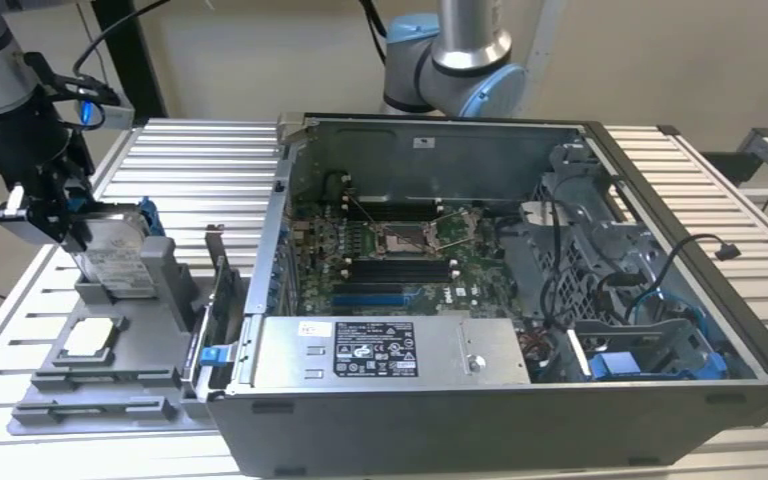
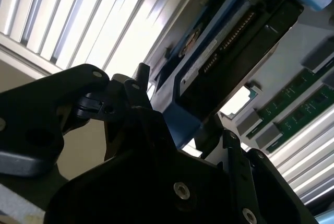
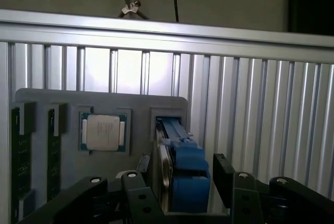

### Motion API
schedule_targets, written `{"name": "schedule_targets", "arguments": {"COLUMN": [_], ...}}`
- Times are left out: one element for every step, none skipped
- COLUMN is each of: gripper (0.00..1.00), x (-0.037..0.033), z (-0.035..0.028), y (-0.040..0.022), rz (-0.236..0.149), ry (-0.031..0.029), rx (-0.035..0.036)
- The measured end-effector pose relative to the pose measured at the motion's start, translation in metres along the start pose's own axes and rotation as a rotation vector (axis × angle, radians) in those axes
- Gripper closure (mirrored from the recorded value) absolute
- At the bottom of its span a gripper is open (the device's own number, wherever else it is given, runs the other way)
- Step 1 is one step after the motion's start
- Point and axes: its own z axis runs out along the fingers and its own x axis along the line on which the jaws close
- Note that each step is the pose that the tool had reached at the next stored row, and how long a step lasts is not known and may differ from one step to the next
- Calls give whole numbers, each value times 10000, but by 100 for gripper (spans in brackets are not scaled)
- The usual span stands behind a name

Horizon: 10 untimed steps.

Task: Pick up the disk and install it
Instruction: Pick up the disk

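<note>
Nearest the lens in the exterior view is the dark wall of the open computer case (image 1: 491, 425), with the power-supply box (image 1: 384, 350) just behind it. The tool (image 1: 75, 232) hangs well apart from the case, over a grey holder (image 1: 104, 378) that sits on the slatted worktop (image 1: 197, 150). The disk (image 1: 111, 262) stands on edge in that holder, directly under the tool. A processor chip (image 1: 91, 338) lies flat in a pocket just beside the disk's foot. In the second wrist view the tool's (image 2: 182, 104) black body comes first. Beyond its tips the disk (image 2: 235, 41) shows a blue frame and a dark connector edge, with green memory sticks (image 2: 297, 104) beside it. In the first wrist view the fingers (image 3: 223, 174) stand apart, one on each flat side of the disk (image 3: 177, 130) and close to it. A thin slit of light shows between one finger and the blue frame, so I judge the tool (image 3: 185, 160) to be straddling the disk, not clamped on it. The risks from here are my own reading. If one finger meets the disk before the other, the disk may rock in its slot and be gripped askew. Pressure taken by the springy plastic frame instead of the metal could let it slip. A pull out of line with the slot could bind, dragging the holder and jolting the chip and memory sticks.
</note>
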Motion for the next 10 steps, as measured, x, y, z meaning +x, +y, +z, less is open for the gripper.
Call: {"name": "schedule_targets", "arguments": {"gripper": [0, 0, 0, 0, 0, 0, 0, 0, 0, 0], "x": [0, 1, 1, 2, 2, 3, 3, 3, 3, 4], "z": [3, 7, 11, 17, 22, 25, 28, 30, 34, 36], "y": [0, 0, 0, 0, 0, 0, 0, 0, 0, 0], "rz": [0, 0, 0, -1, 0, 0, 0, 1, 0, 0], "ry": [1, 1, 0, 0, 0, 1, 1, 2, 1, 0], "rx": [-1, -2, -1, 0, 0, -1, -3, -3, -1, -1]}}
